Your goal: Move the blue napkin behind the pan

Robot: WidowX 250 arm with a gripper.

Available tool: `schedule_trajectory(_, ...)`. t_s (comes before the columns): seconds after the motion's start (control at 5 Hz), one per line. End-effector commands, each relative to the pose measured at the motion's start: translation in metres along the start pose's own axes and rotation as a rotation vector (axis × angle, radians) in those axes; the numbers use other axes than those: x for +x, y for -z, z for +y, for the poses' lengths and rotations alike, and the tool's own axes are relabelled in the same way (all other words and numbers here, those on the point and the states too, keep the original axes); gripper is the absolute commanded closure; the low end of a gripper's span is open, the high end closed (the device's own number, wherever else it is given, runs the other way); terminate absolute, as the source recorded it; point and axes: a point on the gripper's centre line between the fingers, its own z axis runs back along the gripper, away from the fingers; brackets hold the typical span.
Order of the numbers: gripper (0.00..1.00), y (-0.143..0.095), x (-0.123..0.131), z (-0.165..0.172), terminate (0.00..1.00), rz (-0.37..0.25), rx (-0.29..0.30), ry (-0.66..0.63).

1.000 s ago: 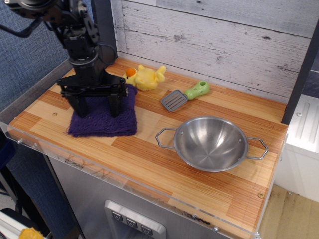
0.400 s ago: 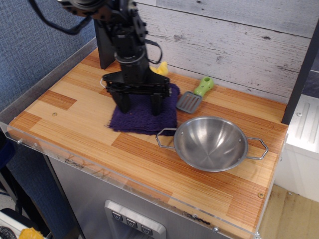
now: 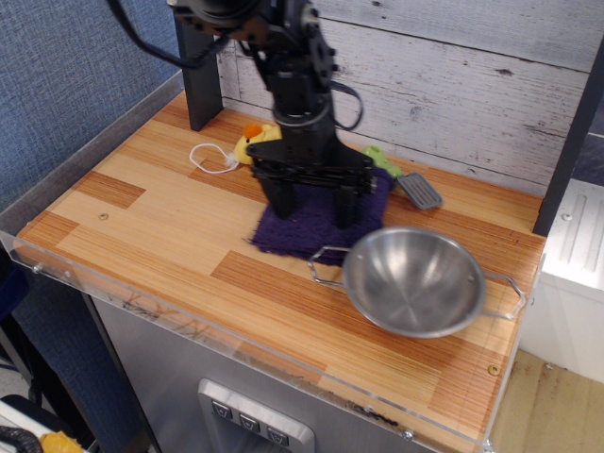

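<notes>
The blue napkin [image 3: 314,229] lies flat on the wooden counter, its right edge tucked against the back-left rim of the pan [image 3: 415,280]. The pan is a shiny steel bowl with two wire loop handles, at the front right. My gripper [image 3: 313,204] stands upright on the napkin with its two fingers [image 3: 280,196] spread wide and pressed down on the cloth. Nothing is clamped between them. The arm hides the napkin's back edge.
A grey spatula [image 3: 420,190] with a green handle lies behind the pan by the wall. A yellow toy duck [image 3: 255,142] and a white cord loop [image 3: 211,158] sit to the arm's left. A black post [image 3: 196,75] stands at the back left.
My gripper has slid right along the counter, dragging the napkin with it up to the pan. The pan and the spatula have been nudged to the right.
</notes>
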Motion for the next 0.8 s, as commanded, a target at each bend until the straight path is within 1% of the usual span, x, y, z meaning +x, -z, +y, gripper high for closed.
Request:
schedule_trajectory(0.0, 0.00, 0.009, -0.021, -0.033, 0.00, 0.049, -0.025, 0.070)
schedule_trajectory(0.2, 0.00, 0.004, -0.018, -0.030, 0.00, 0.064, -0.056, 0.050)
schedule_trajectory(0.4, 0.00, -0.006, -0.012, -0.028, 0.00, 0.080, -0.075, 0.033)
schedule_trajectory(0.6, 0.00, -0.029, -0.003, -0.028, 0.00, 0.028, -0.074, 0.013)
